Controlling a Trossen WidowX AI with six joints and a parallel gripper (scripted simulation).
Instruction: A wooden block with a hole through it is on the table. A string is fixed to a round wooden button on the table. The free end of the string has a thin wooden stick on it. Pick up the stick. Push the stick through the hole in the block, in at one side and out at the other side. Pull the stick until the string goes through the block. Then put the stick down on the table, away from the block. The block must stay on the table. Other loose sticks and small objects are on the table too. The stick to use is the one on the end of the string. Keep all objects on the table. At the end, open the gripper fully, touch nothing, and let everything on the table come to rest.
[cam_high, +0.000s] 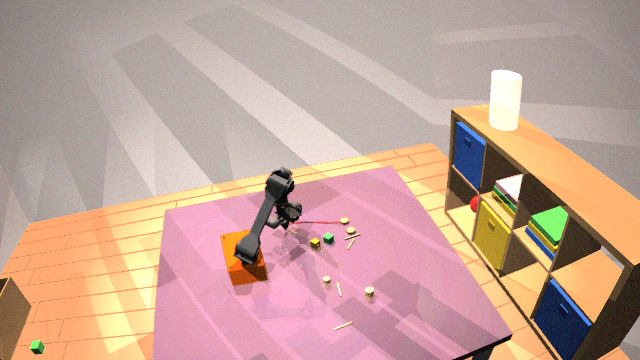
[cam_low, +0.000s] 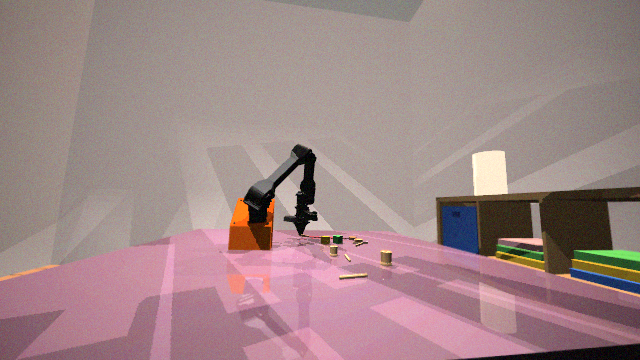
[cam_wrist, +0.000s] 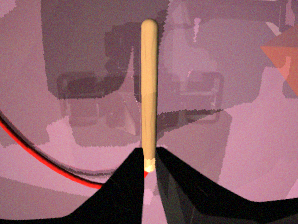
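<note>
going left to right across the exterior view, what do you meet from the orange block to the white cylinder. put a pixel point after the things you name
orange block (cam_high: 245, 275) (cam_low: 250, 237), yellow cube (cam_high: 315, 243) (cam_low: 325, 240), green cube (cam_high: 328, 238) (cam_low: 338, 239), white cylinder (cam_high: 505, 100) (cam_low: 490, 172)

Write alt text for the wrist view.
The gripper's two black fingers are shut on a thin wooden stick near its end, the rest pointing up the picture. A red string curves in from the left toward that gripped end, above a pink tabletop crossed by shadows.
</note>
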